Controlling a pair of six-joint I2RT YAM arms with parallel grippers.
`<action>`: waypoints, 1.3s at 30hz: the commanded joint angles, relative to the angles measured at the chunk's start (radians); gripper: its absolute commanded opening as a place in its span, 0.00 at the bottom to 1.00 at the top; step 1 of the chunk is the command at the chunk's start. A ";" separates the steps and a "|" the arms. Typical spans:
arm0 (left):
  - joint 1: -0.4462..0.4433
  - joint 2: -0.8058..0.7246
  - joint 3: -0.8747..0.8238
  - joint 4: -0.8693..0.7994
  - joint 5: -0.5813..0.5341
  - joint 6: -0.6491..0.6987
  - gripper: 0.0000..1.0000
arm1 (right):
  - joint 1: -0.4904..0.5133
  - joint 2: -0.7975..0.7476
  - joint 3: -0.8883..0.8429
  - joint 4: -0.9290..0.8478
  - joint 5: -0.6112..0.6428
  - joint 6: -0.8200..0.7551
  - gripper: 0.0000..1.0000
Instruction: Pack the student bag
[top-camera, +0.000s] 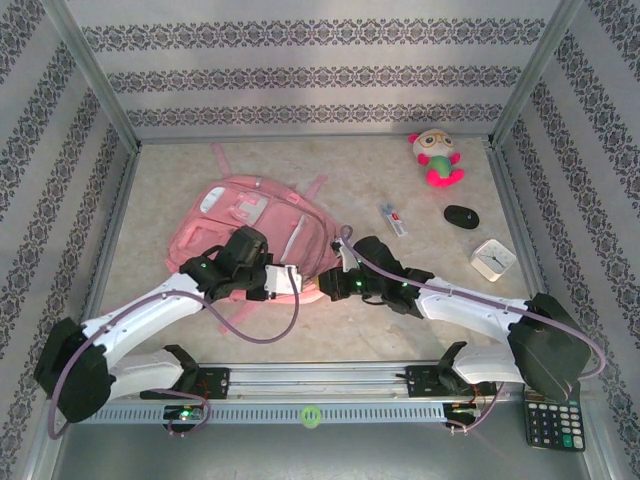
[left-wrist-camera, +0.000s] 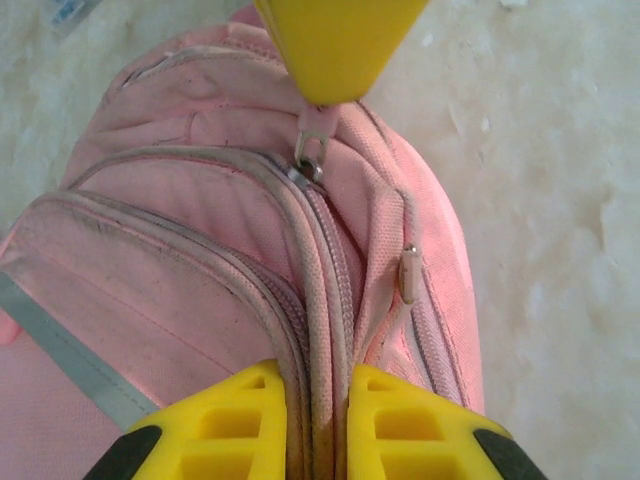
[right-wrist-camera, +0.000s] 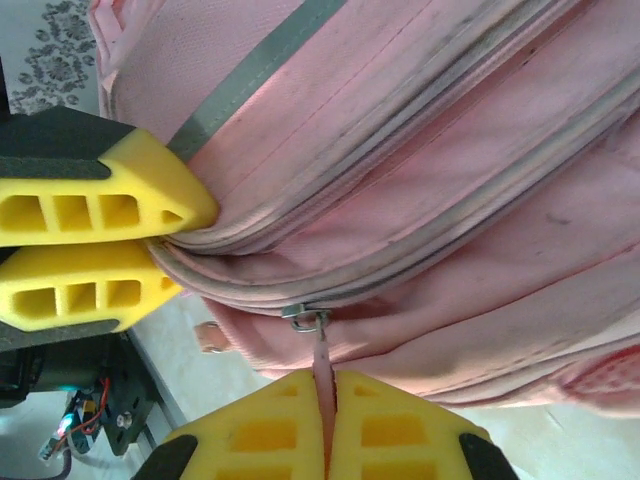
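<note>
Pink student bag (top-camera: 250, 235) lies flat on the worktop (top-camera: 400, 330), left hand (left-wrist-camera: 318, 378) pinching its seam, right hand (right-wrist-camera: 326, 395) pinching the zip pull (right-wrist-camera: 320, 345) nearby; seemingly unzipping, next pulling steadily along the zip.

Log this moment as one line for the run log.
left gripper: shut on student bag seam | right gripper: shut on zip pull | plush toy: on table, unpacked

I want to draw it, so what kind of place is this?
Probably a robot practice booth: two arms bolted to a rail, patterned panels in a metal frame, and a pink backpack on the table.
</note>
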 joint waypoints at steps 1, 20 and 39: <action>0.039 -0.068 -0.020 -0.252 -0.109 0.025 0.12 | 0.008 0.030 -0.013 0.053 0.079 0.003 0.00; 0.069 -0.313 0.021 -0.097 -0.458 -0.952 0.80 | 0.055 0.090 0.026 0.095 0.065 0.014 0.00; 0.301 -0.303 -0.036 -0.270 -0.428 -1.684 0.75 | 0.124 0.112 0.039 0.090 0.105 0.009 0.00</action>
